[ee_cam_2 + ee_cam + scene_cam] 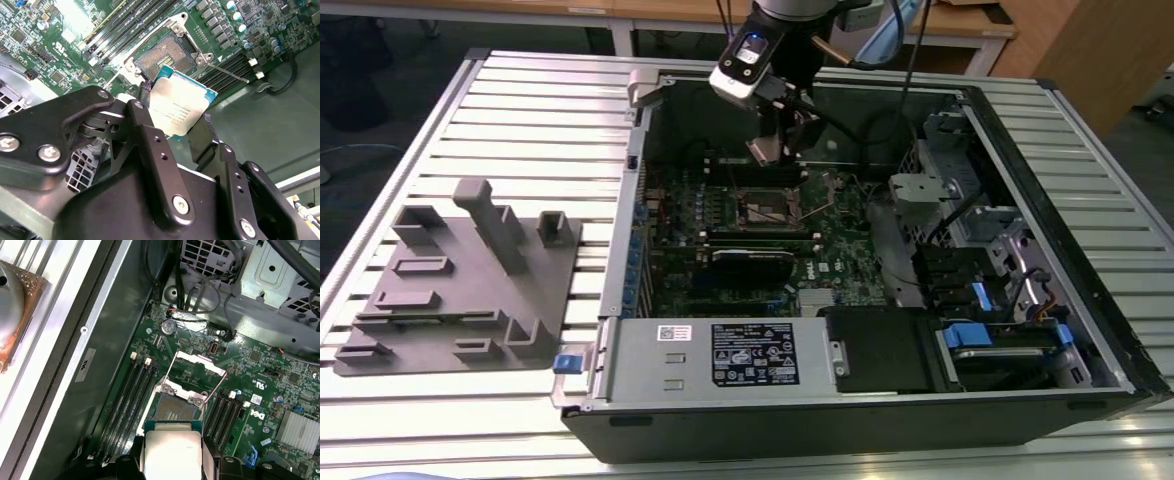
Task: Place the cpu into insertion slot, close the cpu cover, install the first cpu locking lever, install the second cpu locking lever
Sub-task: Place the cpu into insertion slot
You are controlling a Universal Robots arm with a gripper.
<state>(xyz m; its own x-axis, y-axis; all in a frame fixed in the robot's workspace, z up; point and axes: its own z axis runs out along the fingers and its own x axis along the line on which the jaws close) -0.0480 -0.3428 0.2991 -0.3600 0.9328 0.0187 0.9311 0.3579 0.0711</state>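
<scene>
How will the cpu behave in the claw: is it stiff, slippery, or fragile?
Probably stiff: the cpu is a flat plate with a metal top and looks unbent, though the claw grips only its edges. Possibly slippery, because that top is smooth metal. Likely light, since it is thin and about as wide as the insertion slot.

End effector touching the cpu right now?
Touching. The second wrist view shows the end effector with its fingers pressed on opposite edges of the cpu.

Open computer case (pixel 854 435) on a slatted table (pixel 534 110); grey fixture block (pixel 460 280) at the exterior view's left
</scene>
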